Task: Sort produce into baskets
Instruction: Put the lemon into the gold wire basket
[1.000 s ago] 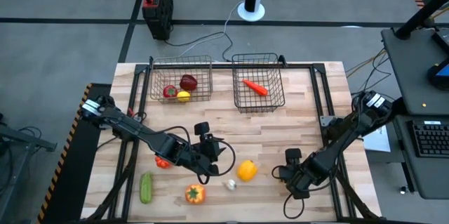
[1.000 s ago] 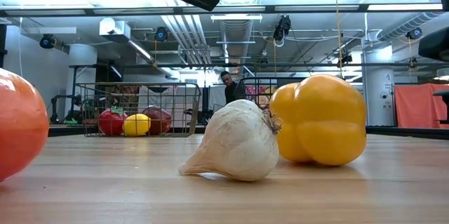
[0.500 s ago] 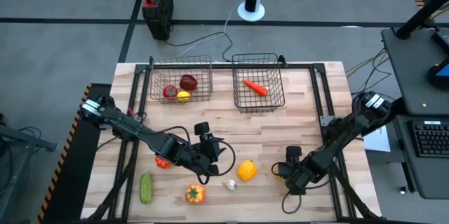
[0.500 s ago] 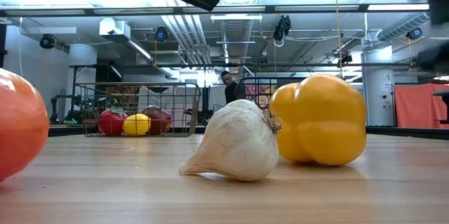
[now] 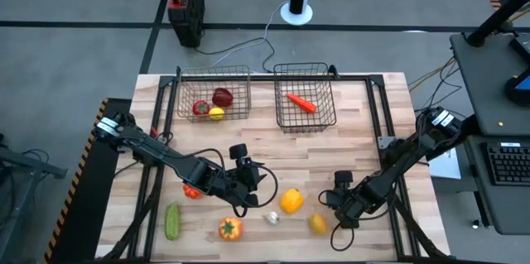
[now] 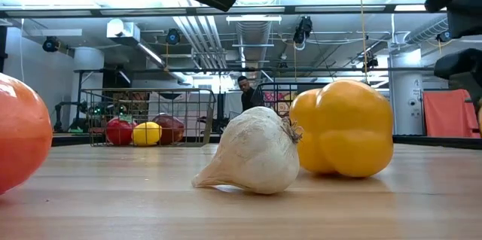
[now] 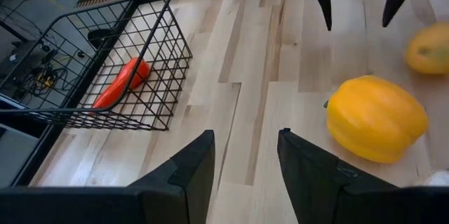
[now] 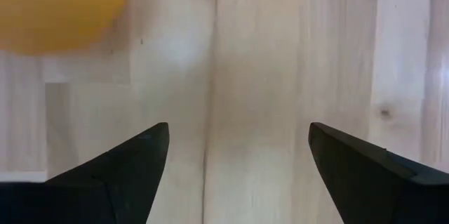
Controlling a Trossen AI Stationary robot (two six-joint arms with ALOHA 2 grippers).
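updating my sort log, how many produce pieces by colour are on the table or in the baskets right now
red: 3, a tomato and apple in the left basket, another tomato on the table
yellow: 3, lemon, pepper, fruit
orange: 2, carrot, pepper
green: 1, cucumber
white: 1, garlic
total: 10

Grey floor [image 5: 83,40] surrounds the table; exposed ceiling pipes [image 6: 248,33] overhead.

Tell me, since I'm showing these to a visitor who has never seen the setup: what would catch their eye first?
Probably the bright produce on the pale wooden table: a yellow pepper, white garlic and an orange pepper near the front edge. Both grippers hang there, the left gripper beside the yellow pepper, the right gripper open by a small yellow-orange fruit. At the back stand two wire baskets.
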